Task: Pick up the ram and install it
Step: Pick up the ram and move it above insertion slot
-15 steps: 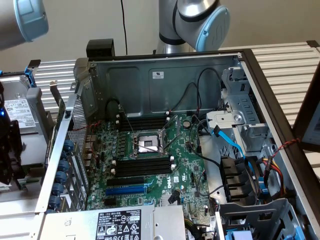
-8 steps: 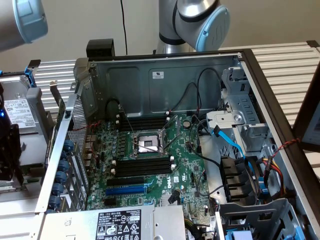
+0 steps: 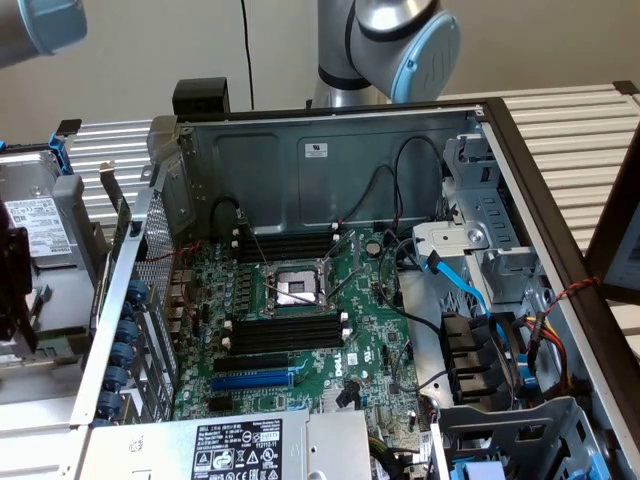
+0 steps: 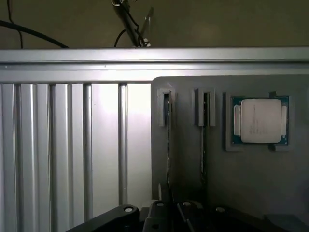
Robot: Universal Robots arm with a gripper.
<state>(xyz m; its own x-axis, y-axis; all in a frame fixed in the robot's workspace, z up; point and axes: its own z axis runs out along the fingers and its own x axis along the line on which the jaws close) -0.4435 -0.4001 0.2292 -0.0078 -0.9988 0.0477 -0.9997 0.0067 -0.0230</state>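
Wrist view: my gripper (image 4: 171, 215) shows as black hardware hanging over a grey holder (image 4: 251, 183) that lies on the ribbed aluminium table (image 4: 67, 145). Open or closed: I cannot tell from either view. The ram (image 4: 167, 140) stands on its long edge in a narrow slot of the holder and reads as a thin dark line. Its near end runs up to my gripper; whether they touch I cannot tell. A second slot (image 4: 204, 140) just beside it carries a similar thin edge. Further along the holder, a processor chip (image 4: 260, 120) with a silver lid sits flat in a square recess. Exterior view: the computer case (image 3: 330, 150) lies open with the motherboard (image 3: 370, 300) facing up. Black memory slots (image 3: 285, 330) lie on both sides of the processor socket (image 3: 297, 287), and a blue expansion slot (image 3: 250, 381) lies nearer the camera. Ram not yet on the board. The blue-capped joint of my arm (image 3: 400, 40) stands behind the case.
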